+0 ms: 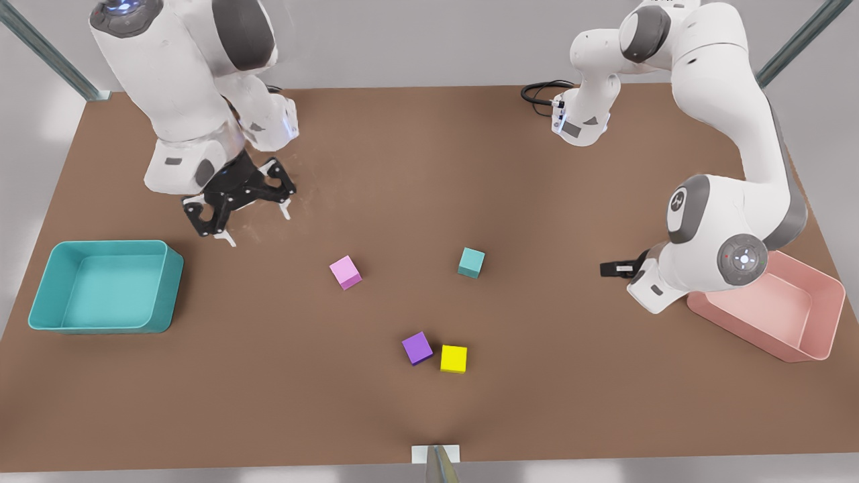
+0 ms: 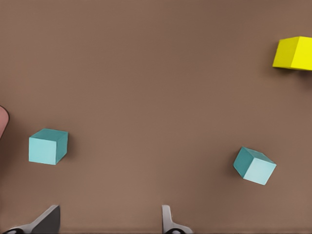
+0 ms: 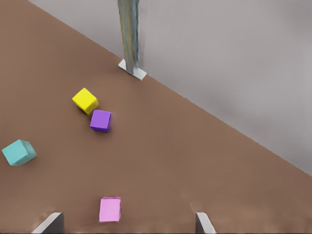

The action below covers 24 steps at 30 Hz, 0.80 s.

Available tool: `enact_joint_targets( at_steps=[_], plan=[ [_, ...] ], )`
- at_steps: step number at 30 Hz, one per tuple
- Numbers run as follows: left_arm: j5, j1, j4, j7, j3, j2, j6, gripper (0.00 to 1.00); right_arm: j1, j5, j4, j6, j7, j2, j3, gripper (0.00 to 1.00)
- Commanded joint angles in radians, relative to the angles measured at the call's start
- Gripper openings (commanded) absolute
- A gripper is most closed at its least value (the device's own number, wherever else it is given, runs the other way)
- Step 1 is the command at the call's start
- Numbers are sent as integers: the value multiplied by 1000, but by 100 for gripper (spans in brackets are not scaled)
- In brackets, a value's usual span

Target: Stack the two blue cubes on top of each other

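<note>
Zero stacked yet. Saw first blue cube (image 2: 48,146) and second blue cube (image 2: 254,165) flat on surface (image 2: 156,73), well apart, ungripped. Found left end effector (image 2: 109,219) above them, spread, empty; right end effector (image 1: 238,204) waiting, spread, prob. empty. To do: grasp, lift, place.

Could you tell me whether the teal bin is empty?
Empty: the teal bin has a bare floor, no cube inside.
</note>
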Motion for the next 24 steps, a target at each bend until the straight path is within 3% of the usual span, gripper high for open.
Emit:
enact_joint_targets(
  at_steps=[1, 2, 3, 5, 8, 9, 10, 11, 12, 14, 24],
  plan=[
    [26, 31, -53, -8, -1, 22, 103, 100, -131, 38, -133, -412, -27, -45, -33, 100],
    [27, 97, -53, 50, -2, 51, 149, 100, -148, 28, -472, -133, -18, -214, -36, 100],
    [25, 140, -56, 113, -2, 66, 192, 100, -154, 28, -725, 177, 16, -274, -36, 100],
    [28, 166, -69, 119, -1, 86, 209, 100, -164, 12, -718, 211, 171, -140, -34, 100],
    [91, 189, -139, 271, -5, 43, 224, 100, -206, -32, -728, 180, 76, -103, -27, 100],
    [111, 205, -312, 315, -10, -43, 359, 100, -210, -37, -664, 60, 51, -191, -31, 100],
    [152, 228, -460, 328, -10, -95, 503, 100, -196, -37, -415, -123, 53, -144, -30, 100],
    [152, 283, -516, 337, -22, -106, 537, 100, -203, -37, -342, -165, 53, -116, -30, 100],
    [151, 337, -628, 337, -79, -159, 628, 100, -208, -37, -350, -183, 53, -119, -30, 100],
    [166, 376, -725, 337, -79, -167, 761, 100, -208, -40, -348, -188, 56, -114, -30, 100],
    [212, 415, -753, 338, -79, -63, 924, 100, -194, -60, -339, -165, 51, -111, -8, 100]
  ],
)
